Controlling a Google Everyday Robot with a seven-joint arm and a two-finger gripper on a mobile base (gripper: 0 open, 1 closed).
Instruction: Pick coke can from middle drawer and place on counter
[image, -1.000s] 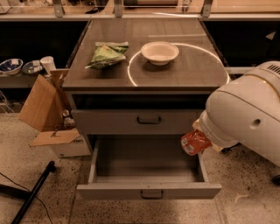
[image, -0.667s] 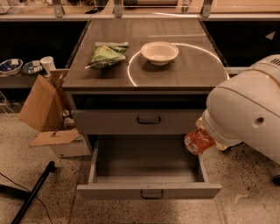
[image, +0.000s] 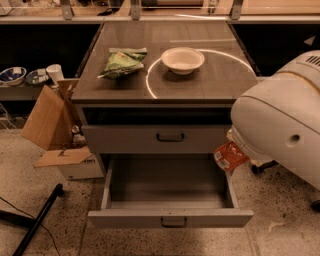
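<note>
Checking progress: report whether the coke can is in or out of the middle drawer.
Out: the coke can hangs over the middle drawer's right wall, at the gripper hidden behind the white arm.

I see the coke can (image: 229, 156) tilted in the air by the right wall of the open middle drawer (image: 130, 219). My gripper is probably just above it, hidden behind the white arm housing (image: 280, 120). On the counter (image: 210, 82) are a green bag (image: 122, 62) and a white bowl (image: 183, 60).

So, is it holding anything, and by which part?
Seemingly the coke can, aloft at the right side of the middle drawer. The gripper is hidden behind the white arm, so the grip spot is unclear.
</note>
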